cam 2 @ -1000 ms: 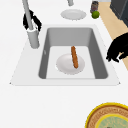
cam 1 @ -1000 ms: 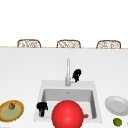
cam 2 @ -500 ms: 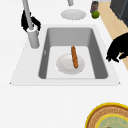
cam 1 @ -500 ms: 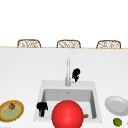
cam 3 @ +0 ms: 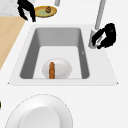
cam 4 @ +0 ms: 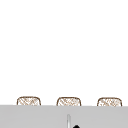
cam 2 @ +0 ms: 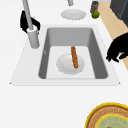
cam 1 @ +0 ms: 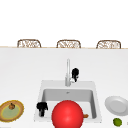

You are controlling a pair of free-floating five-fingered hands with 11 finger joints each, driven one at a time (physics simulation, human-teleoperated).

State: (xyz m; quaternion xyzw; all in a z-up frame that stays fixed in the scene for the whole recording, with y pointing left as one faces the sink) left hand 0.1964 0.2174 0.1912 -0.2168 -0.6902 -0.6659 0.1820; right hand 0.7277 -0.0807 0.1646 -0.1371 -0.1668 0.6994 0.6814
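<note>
My right hand (cam 1: 75, 73) is at the base of the grey faucet (cam 1: 67, 72), behind the sink (cam 1: 43, 86), its fingers curled round the small faucet handle (cam 1: 72, 80). From the sides, this right hand (cam 3: 107, 35) (cam 2: 26, 22) presses against the faucet base (cam 3: 93, 40). My left hand (cam 1: 41, 108) hangs over the sink's front left corner with relaxed, drooping fingers and holds nothing. In the basin a white plate (cam 2: 67, 65) carries a brown sausage (cam 2: 74, 57). A large red ball (cam 1: 67, 115) covers the sink's front rim.
A yellow-green plate (cam 1: 7, 112) with a small brown item sits on the counter at the left. At the right lie a white plate (cam 1: 116, 105) and a lime (cam 1: 117, 121). Three wicker chair backs (cam 1: 68, 43) line the counter's far side.
</note>
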